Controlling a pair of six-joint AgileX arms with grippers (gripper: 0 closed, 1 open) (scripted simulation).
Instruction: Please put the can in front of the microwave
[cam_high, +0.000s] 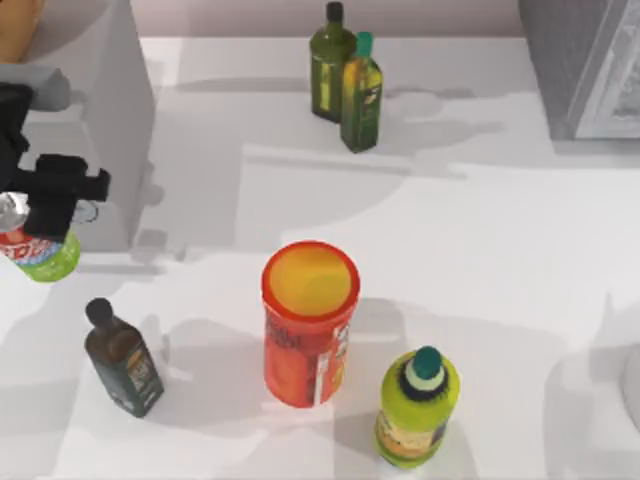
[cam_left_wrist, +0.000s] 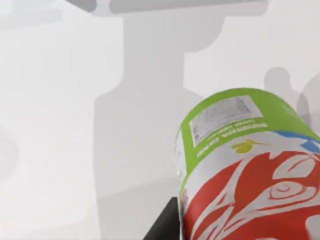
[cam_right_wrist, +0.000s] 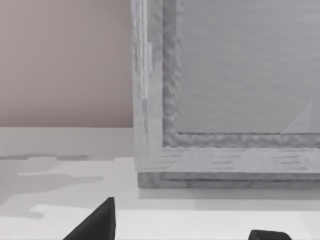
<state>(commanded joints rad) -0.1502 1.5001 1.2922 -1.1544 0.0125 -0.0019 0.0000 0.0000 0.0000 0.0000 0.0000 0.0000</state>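
The left hand is pinching the small red-and-green drinks can with the silver top, which leans with its long axis tilted, silver end toward the worktop's left edge. It hangs just in front of the large light grey boxy microwave, near its front right corner, so I judge the coming move is mostly a lowering. Whether the can touches the white worktop I cannot tell; the left wrist view suggests it is raised. The microwave's dials are hard to make out, and the hand's fingers are largely hidden behind the can. The right hand idles, spread, far from the microwave beside the darker speckled grey appliance.
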